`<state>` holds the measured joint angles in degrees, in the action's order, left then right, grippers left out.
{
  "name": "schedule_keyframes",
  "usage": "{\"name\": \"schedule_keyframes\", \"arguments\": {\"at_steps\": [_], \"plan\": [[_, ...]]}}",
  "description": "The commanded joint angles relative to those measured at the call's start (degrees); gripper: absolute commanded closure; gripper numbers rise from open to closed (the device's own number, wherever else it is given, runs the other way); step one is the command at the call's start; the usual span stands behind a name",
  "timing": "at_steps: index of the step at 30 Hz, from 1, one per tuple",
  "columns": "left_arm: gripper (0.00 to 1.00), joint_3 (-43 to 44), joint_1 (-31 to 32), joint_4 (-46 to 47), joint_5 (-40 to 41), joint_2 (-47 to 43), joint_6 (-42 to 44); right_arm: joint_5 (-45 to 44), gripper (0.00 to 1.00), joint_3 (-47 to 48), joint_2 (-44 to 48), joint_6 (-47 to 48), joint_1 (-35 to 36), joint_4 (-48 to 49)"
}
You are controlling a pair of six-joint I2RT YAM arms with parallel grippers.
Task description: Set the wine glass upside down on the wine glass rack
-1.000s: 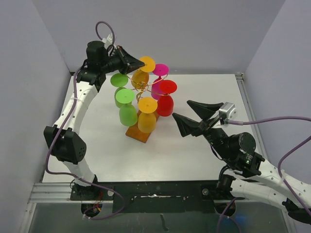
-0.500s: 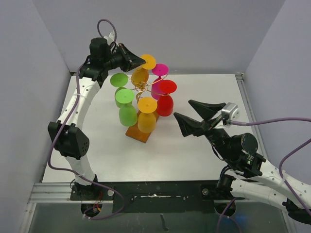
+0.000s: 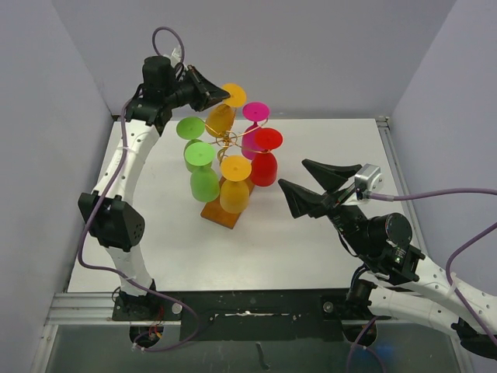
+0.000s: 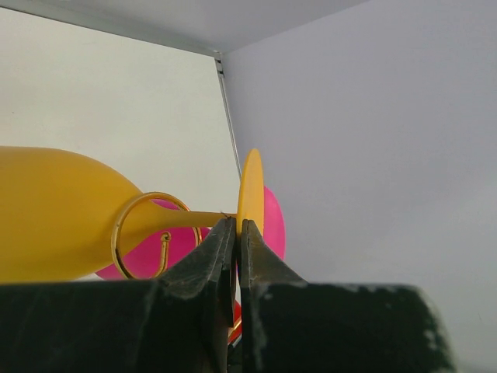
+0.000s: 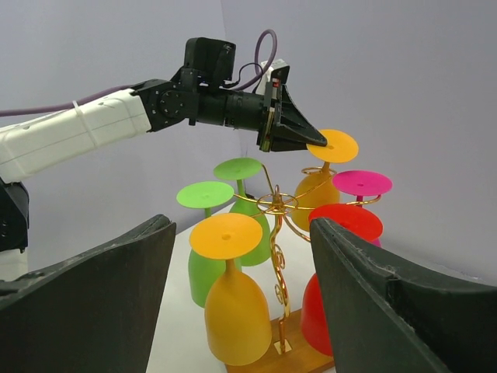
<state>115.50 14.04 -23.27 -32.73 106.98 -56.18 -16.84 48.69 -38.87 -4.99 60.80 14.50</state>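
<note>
Top external view: nearest, the jaws of the right gripper (image 3: 291,174) are held wide apart and empty. Beyond, five glasses (image 3: 205,183) are hung on the wine glass rack (image 3: 220,214). Farthest, the wine glass (image 3: 220,121), its stem threaded through a scroll arm, is pinched by its foot in the closed jaws of the left gripper (image 3: 225,96); only settling and release seem left.

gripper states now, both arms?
left gripper: closed on the foot of the far orange wine glass.
right gripper: open, holding nothing.

Near green glass (image 3: 204,183), far green glass (image 3: 190,129), orange glass (image 3: 234,194), red glass (image 3: 264,168) and magenta glass (image 3: 256,111) hang upside down over the white counter (image 3: 163,241), between grey walls (image 3: 311,47).
</note>
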Motion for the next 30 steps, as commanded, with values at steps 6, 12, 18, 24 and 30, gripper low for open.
{"name": "schedule_keyframes", "arguments": {"at_steps": [6, 12, 18, 24, 30], "plan": [[1.0, 5.0, -1.7, -3.5, 3.9, -0.6, 6.6, -1.1, 0.29, -0.3, 0.2, 0.2, -0.2, 3.8], [1.0, 4.3, -2.8, -6.4, 4.5, -1.8, 9.2, -1.0, 0.29, -0.4, 0.2, -0.2, -0.2, 4.4], [0.94, 4.3, -3.5, -7.9, 4.4, -1.8, 10.1, -1.0, 0.29, -0.3, 0.1, -0.4, -0.2, 4.5], [0.88, 4.9, -3.9, -8.8, 5.3, -1.9, 11.7, -0.6, 0.29, -0.1, -0.3, -0.6, -0.2, 5.0], [0.81, 6.0, -4.1, -10.4, 5.5, -1.4, 14.4, -0.6, 0.29, 0.0, -0.5, -0.7, -0.2, 5.1]]}}
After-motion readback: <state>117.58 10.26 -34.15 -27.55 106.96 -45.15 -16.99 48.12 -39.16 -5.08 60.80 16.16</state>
